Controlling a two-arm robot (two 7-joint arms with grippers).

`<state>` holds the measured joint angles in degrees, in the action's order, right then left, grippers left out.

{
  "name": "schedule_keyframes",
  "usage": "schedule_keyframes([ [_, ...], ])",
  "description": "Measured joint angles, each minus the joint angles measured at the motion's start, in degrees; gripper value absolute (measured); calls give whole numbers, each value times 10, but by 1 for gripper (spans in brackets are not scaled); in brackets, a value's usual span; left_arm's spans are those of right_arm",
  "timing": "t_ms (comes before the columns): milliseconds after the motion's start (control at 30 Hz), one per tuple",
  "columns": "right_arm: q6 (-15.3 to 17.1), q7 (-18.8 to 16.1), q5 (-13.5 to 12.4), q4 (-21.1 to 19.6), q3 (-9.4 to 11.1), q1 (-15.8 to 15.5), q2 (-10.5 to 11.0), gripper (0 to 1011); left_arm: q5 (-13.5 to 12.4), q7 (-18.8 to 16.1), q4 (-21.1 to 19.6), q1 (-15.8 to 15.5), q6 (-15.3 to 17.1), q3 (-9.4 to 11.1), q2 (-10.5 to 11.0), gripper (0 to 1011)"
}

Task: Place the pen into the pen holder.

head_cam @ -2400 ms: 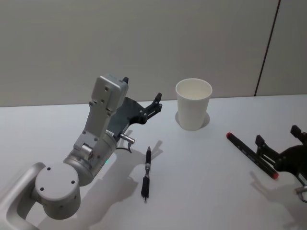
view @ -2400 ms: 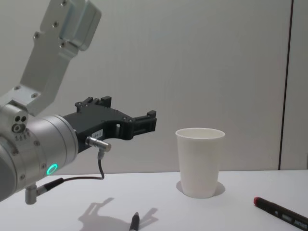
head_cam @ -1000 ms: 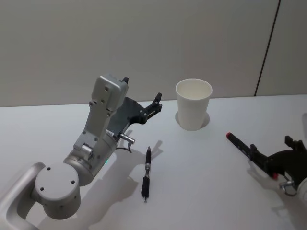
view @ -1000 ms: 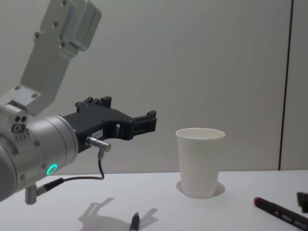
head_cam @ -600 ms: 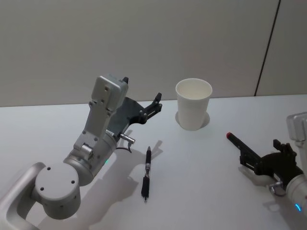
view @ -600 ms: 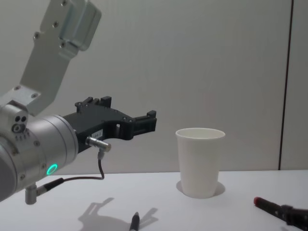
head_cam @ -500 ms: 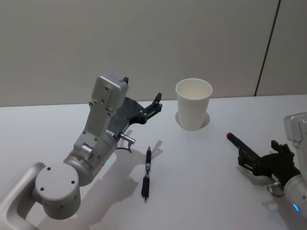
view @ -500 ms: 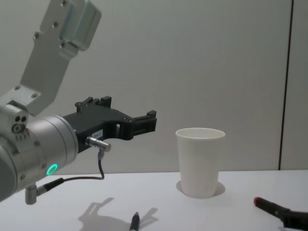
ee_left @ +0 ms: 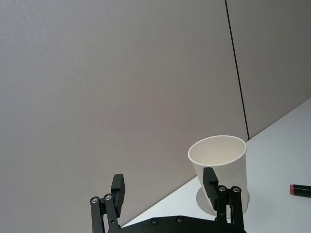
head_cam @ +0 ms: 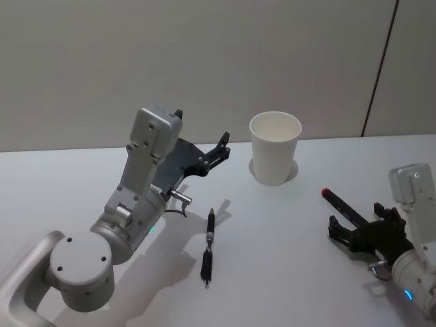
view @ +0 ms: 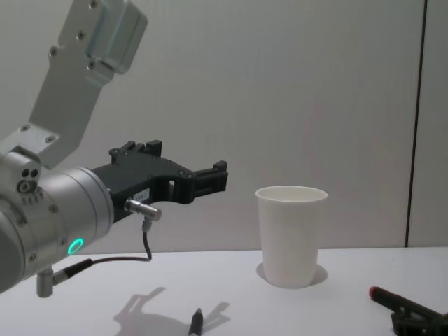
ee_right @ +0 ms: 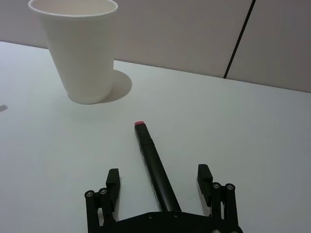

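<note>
Pen (head_cam: 338,202), black with a red end, lay flat on the table (head_cam: 286,272), right of the pen holder (head_cam: 274,148) and nearer the robot, red end toward the holder. Holder stood upright. Right arm reached in low from the holder's near right. Slim pen (head_cam: 208,246) lay near-left of the holder, well apart from the work. Right gripper (head_cam: 354,221) was spread open, one finger (ee_right: 112,179) each side of the pen barrel, not touching. Left gripper (ee_left: 164,184) hung raised left of the holder, aimed at it, released wide, holding nothing.
</note>
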<state>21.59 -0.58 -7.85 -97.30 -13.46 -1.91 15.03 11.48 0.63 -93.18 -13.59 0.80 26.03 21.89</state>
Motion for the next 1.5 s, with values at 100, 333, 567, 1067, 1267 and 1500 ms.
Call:
schedule_keyframes([
  [100, -1, -1, 1, 3, 0, 1, -1, 1003, 0, 0, 0, 0, 0, 0, 0, 1001],
  [333, -4, -4, 4, 8, -1, 4, -4, 1003, 0, 0, 0, 0, 0, 0, 0, 1001],
  [567, -6, -6, 5, 11, -2, 5, -6, 940, 0, 0, 0, 0, 0, 0, 0, 1001],
  [1067, -6, -7, 6, 14, -3, 6, -8, 728, 0, 0, 0, 0, 0, 0, 0, 1001],
  [1267, -6, -7, 6, 15, -3, 7, -8, 687, 0, 0, 0, 0, 0, 0, 0, 1001],
  [1500, -6, -7, 7, 15, -3, 7, -8, 641, 0, 0, 0, 0, 0, 0, 0, 1001],
])
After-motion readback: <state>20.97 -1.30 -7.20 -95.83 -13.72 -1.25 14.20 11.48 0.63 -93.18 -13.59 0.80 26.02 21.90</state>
